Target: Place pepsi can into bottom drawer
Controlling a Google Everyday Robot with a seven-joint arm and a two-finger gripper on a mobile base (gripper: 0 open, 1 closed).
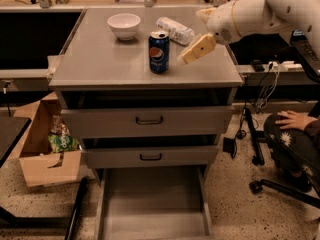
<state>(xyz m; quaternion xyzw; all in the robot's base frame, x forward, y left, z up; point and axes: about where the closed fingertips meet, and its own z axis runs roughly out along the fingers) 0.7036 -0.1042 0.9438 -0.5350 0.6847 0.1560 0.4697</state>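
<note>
The pepsi can (159,52) stands upright on the grey cabinet top (100,64), near its middle. My gripper (196,32) hovers just to the right of the can, a little above the top and apart from the can. It is open and empty, with one cream finger (198,48) pointing at the can and the other (204,13) further back. The bottom drawer (152,219) is pulled out at floor level, a wide shallow grey tray with nothing in it.
A white bowl (124,25) and a clear plastic bottle (175,30) lying on its side sit behind the can. Two shut drawers with dark handles (149,120) are above the open one. A cardboard box (47,149) stands at the left, and a seated person (295,134) is at the right.
</note>
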